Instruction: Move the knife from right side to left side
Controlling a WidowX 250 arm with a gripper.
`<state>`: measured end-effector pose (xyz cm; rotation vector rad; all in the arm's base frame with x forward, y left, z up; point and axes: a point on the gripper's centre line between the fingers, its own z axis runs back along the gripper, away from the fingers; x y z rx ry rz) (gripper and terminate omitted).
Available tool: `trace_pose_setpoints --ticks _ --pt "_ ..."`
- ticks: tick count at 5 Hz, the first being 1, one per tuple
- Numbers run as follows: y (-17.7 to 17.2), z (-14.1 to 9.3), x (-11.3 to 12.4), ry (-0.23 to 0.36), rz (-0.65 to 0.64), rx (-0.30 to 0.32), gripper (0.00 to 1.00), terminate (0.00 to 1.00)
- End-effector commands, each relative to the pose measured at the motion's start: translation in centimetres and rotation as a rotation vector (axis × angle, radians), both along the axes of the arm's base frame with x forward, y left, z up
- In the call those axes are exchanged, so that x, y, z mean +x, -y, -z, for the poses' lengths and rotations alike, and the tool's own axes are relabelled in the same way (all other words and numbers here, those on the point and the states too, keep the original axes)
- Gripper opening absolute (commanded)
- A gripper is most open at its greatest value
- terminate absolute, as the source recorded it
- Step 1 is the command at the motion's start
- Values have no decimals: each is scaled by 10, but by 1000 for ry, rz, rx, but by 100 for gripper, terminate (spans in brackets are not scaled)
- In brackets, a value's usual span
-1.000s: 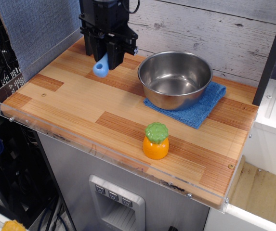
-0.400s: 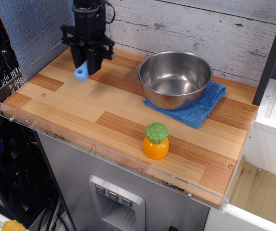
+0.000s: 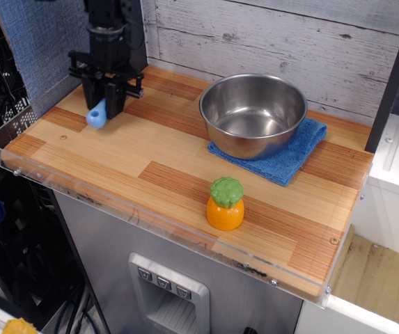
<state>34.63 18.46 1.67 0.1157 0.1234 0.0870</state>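
My gripper (image 3: 106, 104): black, blocky, hard-edged metal and plastic, pointing straight down over the back-left part of the board; my fingers are closed tight on the knife, with only its end showing below them.
Knife (image 3: 97, 115): chunky light-blue plastic, smooth and rounded, with a hole through the visible handle end; it hangs in my grip at the left side of the board, its tip close to the wood, and I cannot tell whether it touches. Its head is hidden inside my fingers.
Board (image 3: 115, 149): flat wooden tabletop of long planks in pale and reddish-brown strips, fine straight grain, with a clear acrylic lip along the front and left edges.
Bowl (image 3: 253, 113): round stainless steel, shiny and smooth, with deep, gently curved walls; it sits on the cloth, well apart from me to the right.
Cloth (image 3: 291, 154): blue, soft, nubby towel weave, folded flat under the bowl, corners sticking out.
Toy fruit (image 3: 225, 204): glossy orange rounded body with a bumpy green top, upright near the front edge.
Back wall (image 3: 290, 42): weathered grey-white planks, rough grain.
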Motion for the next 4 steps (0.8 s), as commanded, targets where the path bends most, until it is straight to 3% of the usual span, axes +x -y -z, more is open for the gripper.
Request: trace_pose_setpoints --ticks 1,2,4 --pt "0 -24 9 53 59 54 0 0" --pt "8 -29 12 76 112 43 100 0" --pt "12 -52 5 142 131 59 100 0"
